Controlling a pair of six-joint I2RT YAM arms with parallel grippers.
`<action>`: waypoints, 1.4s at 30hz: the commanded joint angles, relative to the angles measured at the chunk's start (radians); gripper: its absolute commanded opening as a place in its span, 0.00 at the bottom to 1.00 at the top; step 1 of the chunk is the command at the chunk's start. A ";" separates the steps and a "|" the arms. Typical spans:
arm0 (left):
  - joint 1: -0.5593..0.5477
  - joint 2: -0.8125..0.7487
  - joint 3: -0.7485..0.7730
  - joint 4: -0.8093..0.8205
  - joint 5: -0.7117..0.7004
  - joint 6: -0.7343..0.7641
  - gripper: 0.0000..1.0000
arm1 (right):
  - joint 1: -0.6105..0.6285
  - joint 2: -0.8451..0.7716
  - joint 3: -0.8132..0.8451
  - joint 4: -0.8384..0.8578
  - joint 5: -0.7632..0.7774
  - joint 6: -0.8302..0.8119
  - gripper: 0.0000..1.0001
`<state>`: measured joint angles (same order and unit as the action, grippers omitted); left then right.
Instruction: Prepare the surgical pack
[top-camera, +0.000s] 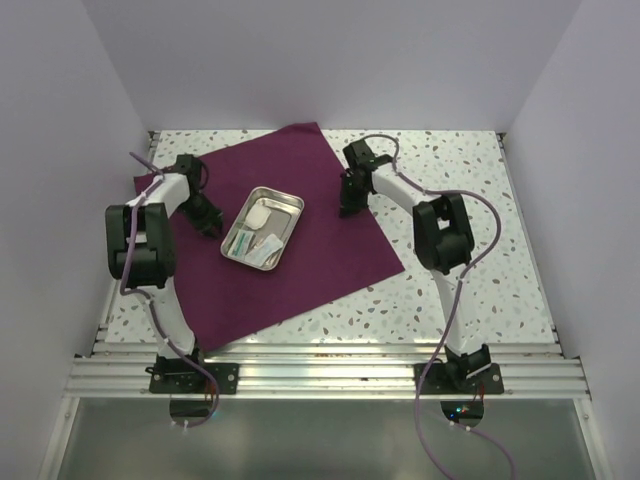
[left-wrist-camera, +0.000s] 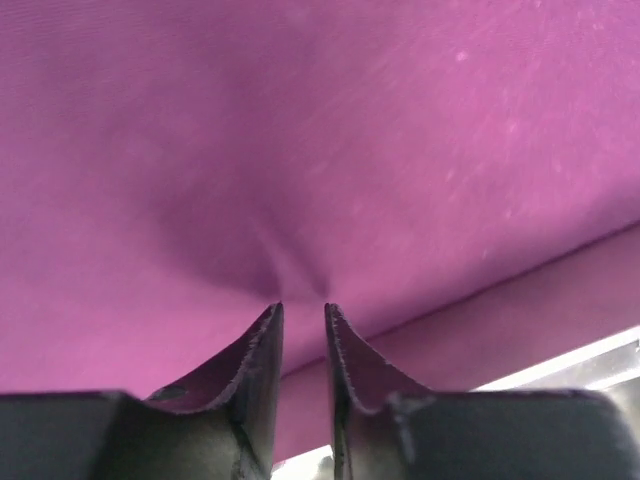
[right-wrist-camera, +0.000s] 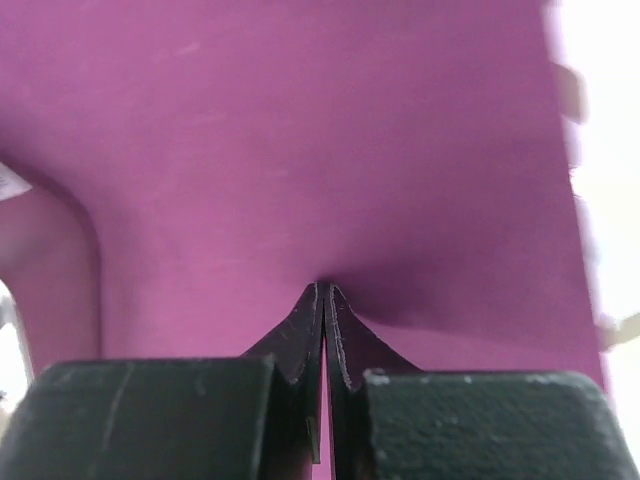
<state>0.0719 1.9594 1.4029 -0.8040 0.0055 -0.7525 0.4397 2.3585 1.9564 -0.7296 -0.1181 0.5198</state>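
Maroon cloth (top-camera: 300, 270) lies spread flat on the speckled table (top-camera: 450, 170), turned so that one corner points toward the back wall. A steel tray (top-camera: 285, 204) sits on the cloth near its middle. The tray holds a white gauze pad (top-camera: 257, 215) at its far end and small packets (top-camera: 262, 250) at its near end. The left gripper (top-camera: 208, 222) is down on the cloth just left of the tray, and the right gripper (top-camera: 348, 205) is down on it just right of the tray, near the cloth's right edge. In the left wrist view the left gripper (left-wrist-camera: 303, 305) has its fingers (left-wrist-camera: 262, 350) a narrow gap apart. Their tips touch the cloth (left-wrist-camera: 320, 130), which lies smooth between them, but I cannot tell whether they actually have hold of it. In the right wrist view the right gripper (right-wrist-camera: 325, 287) has its fingers (right-wrist-camera: 300, 330) pressed together with no gap. The cloth (right-wrist-camera: 300, 130) lies smooth at their tips, and no pinch of it shows there.
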 joint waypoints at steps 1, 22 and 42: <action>0.008 0.082 0.070 0.019 0.082 0.053 0.28 | -0.053 -0.060 -0.126 0.019 0.023 -0.009 0.00; -0.150 0.687 0.700 -0.038 0.507 0.151 0.38 | -0.064 -0.488 -1.083 0.188 -0.130 0.230 0.00; -0.031 0.230 0.564 -0.053 0.334 0.274 0.57 | 0.012 -0.699 -0.779 -0.056 0.062 -0.004 0.42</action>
<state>-0.0208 2.3596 2.0129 -0.8036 0.4934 -0.5632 0.5049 1.7145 1.0882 -0.6975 -0.1577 0.6392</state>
